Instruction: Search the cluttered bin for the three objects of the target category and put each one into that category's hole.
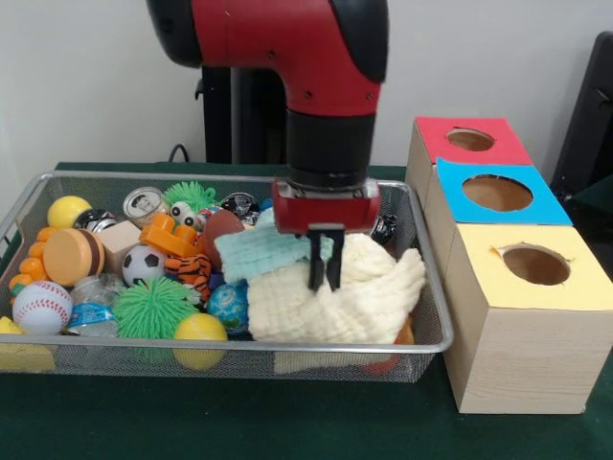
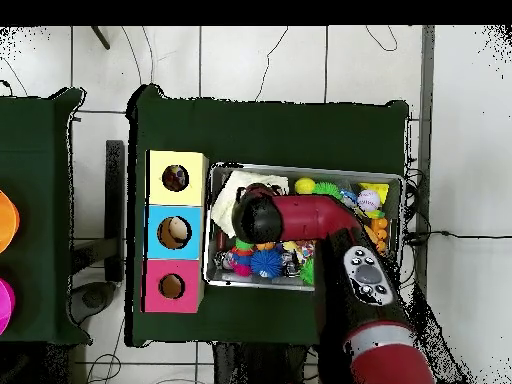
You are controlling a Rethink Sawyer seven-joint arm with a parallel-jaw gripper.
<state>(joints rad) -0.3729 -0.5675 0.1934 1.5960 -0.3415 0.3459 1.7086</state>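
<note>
**Pincer down on the cream cloth**

Your cream waffle-weave cloth (image 1: pixel 359 292) lies heaped at the end of the wire bin (image 1: pixel 426 287) nearest the boxes, its long axis running across the front view. The teal cloth (image 1: pixel 263 251) sits on its far edge, beside it. Your pincer (image 1: pixel 325 278) points straight down, its fingers pressed nearly together, tips at the cream cloth; you cannot tell if fabric is pinched. The yellow-topped hole (image 1: pixel 536 264) stands outside the bin on the green table (image 1: pixel 239 422), next to blue (image 1: pixel 497 193) and red (image 1: pixel 470 140).
</note>
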